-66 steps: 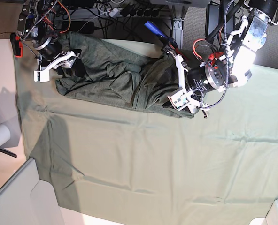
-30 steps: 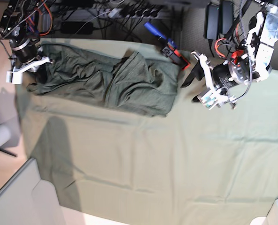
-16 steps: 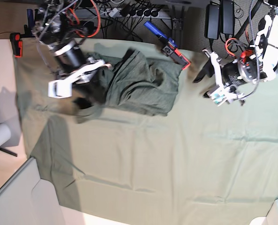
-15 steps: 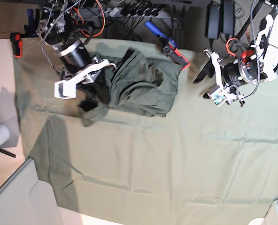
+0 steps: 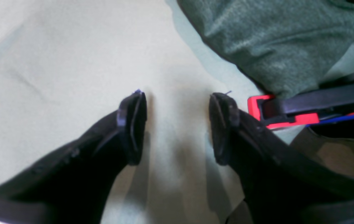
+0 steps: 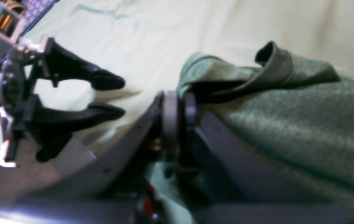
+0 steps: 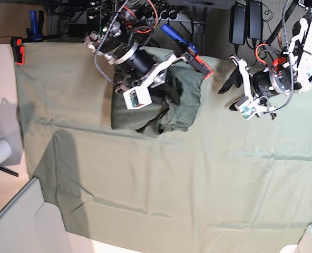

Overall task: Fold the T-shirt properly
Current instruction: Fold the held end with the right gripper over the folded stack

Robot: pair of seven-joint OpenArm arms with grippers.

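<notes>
The dark olive T-shirt [image 7: 179,97] lies bunched in a thick heap at the back middle of the pale green table cloth [image 7: 172,174]. My right gripper [image 7: 155,97] is over the heap's middle. In the right wrist view its jaws [image 6: 175,99] stand close together, with a folded hem of the T-shirt [image 6: 289,124] caught at their tips. My left gripper [image 7: 230,95] hovers open to the right of the heap, holding nothing. The left wrist view shows its fingers [image 5: 177,124] wide apart over bare cloth, with the T-shirt's edge [image 5: 273,40] beyond them.
A red, black and blue clamp [image 7: 198,60] grips the cloth at the table's back edge beside the shirt, close to my left gripper's finger [image 5: 285,113]. A second red clamp [image 7: 20,50] sits at the back left. Cables and power strips [image 7: 161,13] lie behind the table.
My right arm has swept right with the shirt's left end and piled it over the rest, so the shirt is now a compact heap. The left arm has hardly moved.
</notes>
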